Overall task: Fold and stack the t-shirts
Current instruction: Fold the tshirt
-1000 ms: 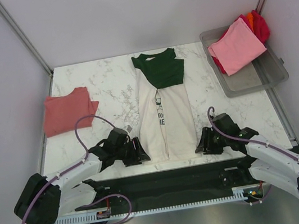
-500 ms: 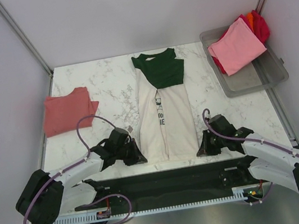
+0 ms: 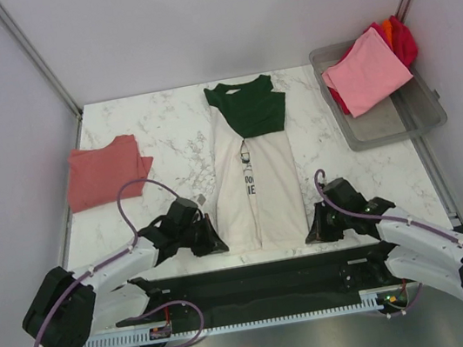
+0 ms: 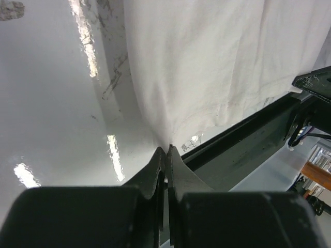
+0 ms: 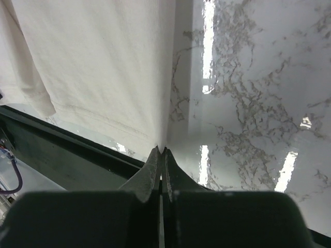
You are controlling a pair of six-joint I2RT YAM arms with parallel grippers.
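Two t-shirts outside one bin (image 3: 400, 122): cream-white (image 3: 272, 193) with a dark green (image 3: 247, 107) top, brick-red (image 3: 106, 171); two grippers, left (image 3: 218, 244), right (image 3: 312, 233).

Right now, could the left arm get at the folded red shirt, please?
Probably not yet: the left gripper is shut on a near corner of the cream shirt and must let go first. Only bare table lies between it and the red shirt.

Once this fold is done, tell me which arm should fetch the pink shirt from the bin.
Right. The bin with the pink shirt sits far right, nearest the right fingers; the left fingers are at the near left corner of the cream shirt.
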